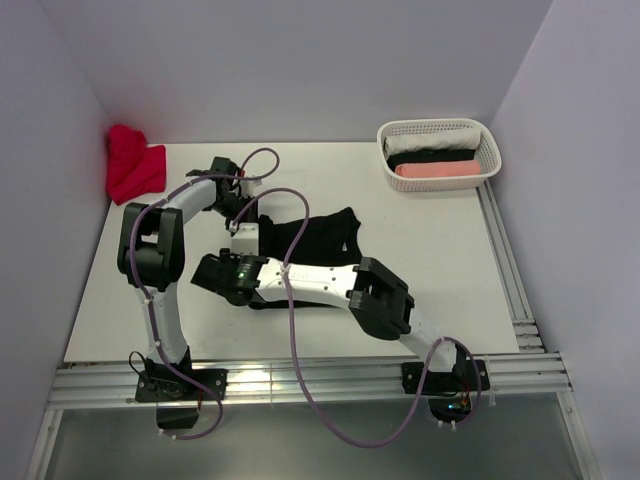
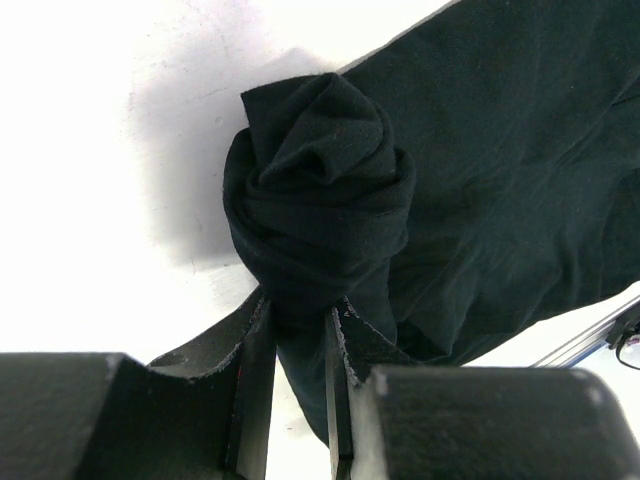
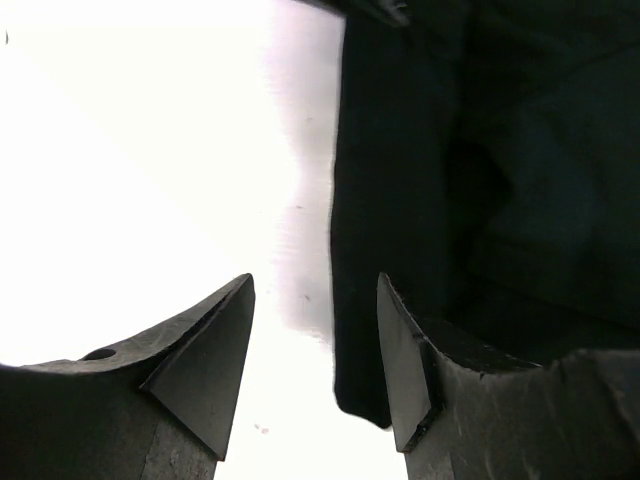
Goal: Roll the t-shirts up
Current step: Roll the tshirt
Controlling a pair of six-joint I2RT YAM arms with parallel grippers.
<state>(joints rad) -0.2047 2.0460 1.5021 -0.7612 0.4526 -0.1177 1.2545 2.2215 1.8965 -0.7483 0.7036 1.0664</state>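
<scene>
Grips rolled end of black t-shirt (image 1: 335,235), mid-frame on the table (image 1: 440,260), in clenched left gripper (image 2: 300,320), with right gripper (image 3: 315,300) spread and apparently empty at the cloth's edge; risks the roll slackening if that narrow pinch slips or the flat tail drags.

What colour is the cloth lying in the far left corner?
The cloth is red, clearest in the top external view.
</scene>
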